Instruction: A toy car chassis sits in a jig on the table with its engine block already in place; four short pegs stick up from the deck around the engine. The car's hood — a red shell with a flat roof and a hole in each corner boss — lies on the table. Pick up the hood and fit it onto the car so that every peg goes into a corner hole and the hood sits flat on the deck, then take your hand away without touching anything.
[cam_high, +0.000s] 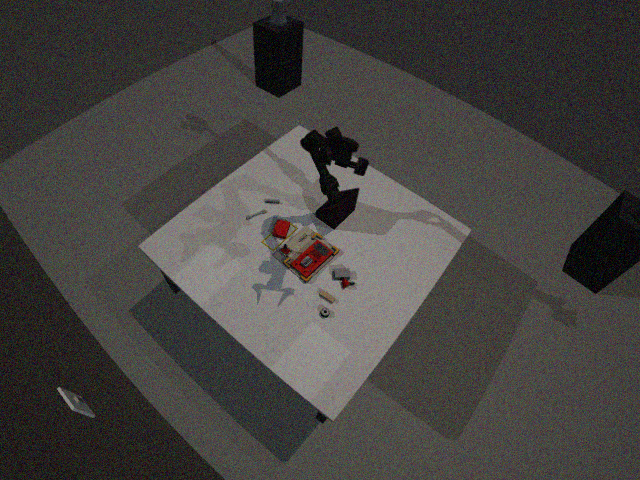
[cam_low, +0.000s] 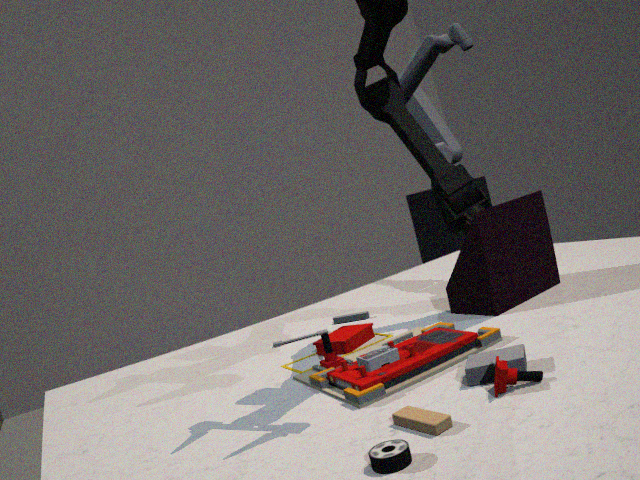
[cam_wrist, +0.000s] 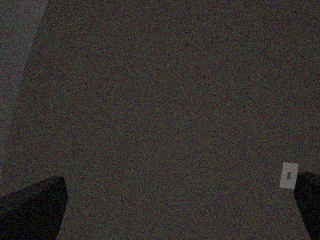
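From the top view, the jig (cam_high: 333, 252) lies near the middle of the white worktop (cam_high: 392, 289) and holds the red chassis (cam_high: 310, 259) with its grey engine block (cam_high: 305, 260). The red hood (cam_high: 281, 227) lies on the worktop just beside the jig, inside a yellow outline. The arm (cam_high: 326, 175) folds high above its dark base – well apart from the jig.

The exterior view shows the hood (cam_low: 350, 335) behind the jig's (cam_low: 364, 391) left end; a tan block (cam_low: 421, 419) and a black ring (cam_low: 390, 455) sit in front of the jig.

In the wrist view, the fingers stand spread wide, holding nothing – only dim floor lies between them.
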